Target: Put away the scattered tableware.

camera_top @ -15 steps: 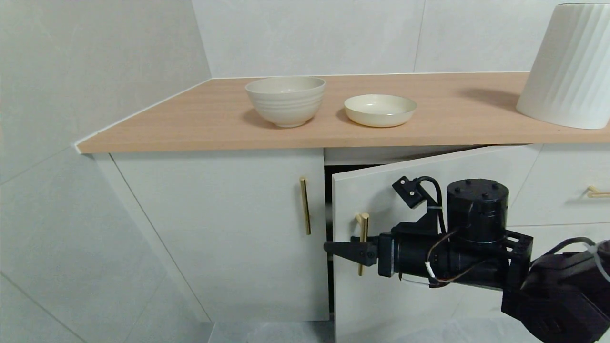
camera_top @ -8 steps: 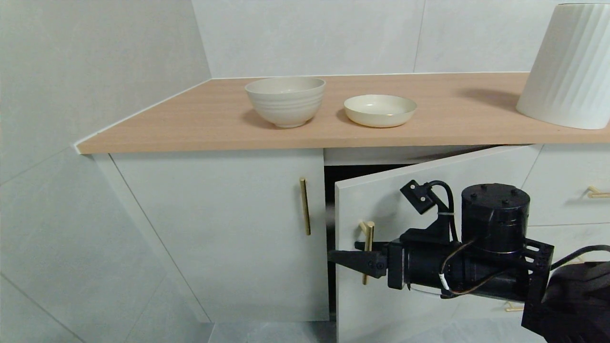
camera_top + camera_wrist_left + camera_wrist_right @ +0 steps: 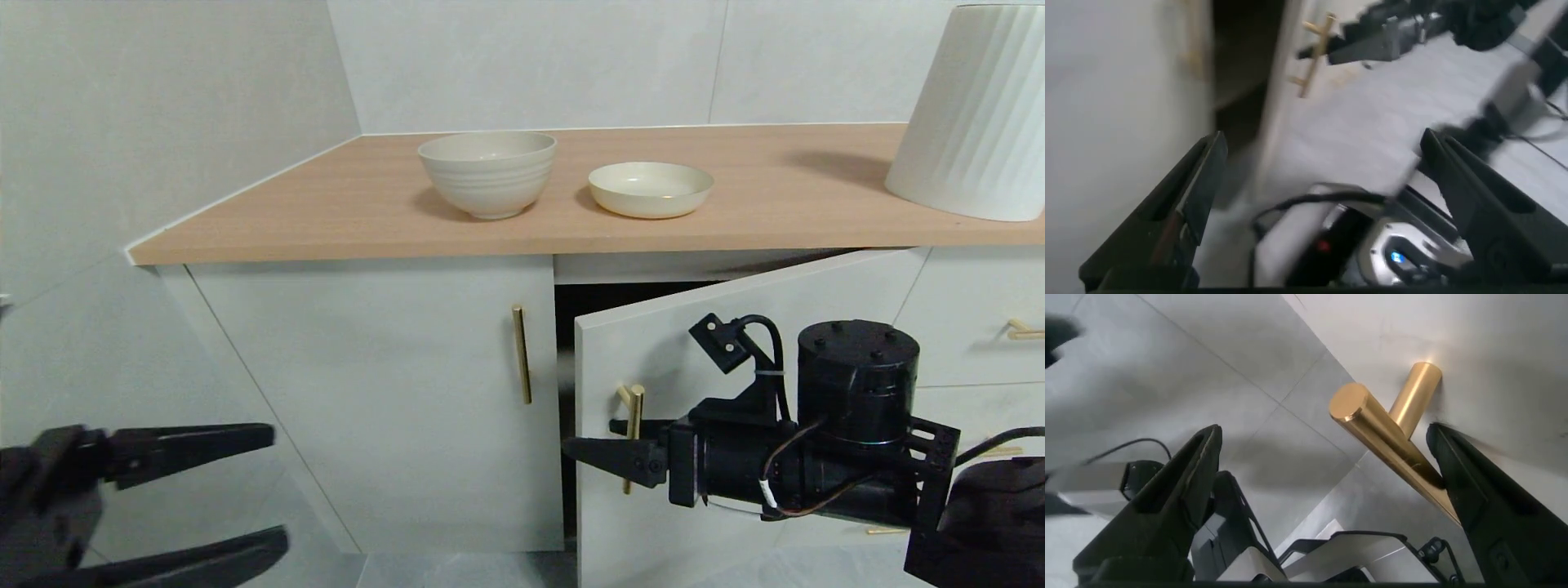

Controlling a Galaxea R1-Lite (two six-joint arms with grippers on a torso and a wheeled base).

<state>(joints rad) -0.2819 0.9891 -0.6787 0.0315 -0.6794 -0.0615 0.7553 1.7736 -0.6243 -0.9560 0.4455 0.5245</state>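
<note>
no legible txt, no labels, no nos.

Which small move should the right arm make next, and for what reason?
Probably pull the door wider. The right claw has the gold handle between its open fingers, and the door stands only partly open, likely too narrow for the bowl and dish waiting on the counter.

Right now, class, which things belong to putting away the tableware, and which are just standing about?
Belongs to the job: deep bowl, shallow dish, half-open cabinet door, its gold handle, right gripper astride that handle, closed cabinet door.
Just standing about: white ribbed container, drawer handle.
</note>
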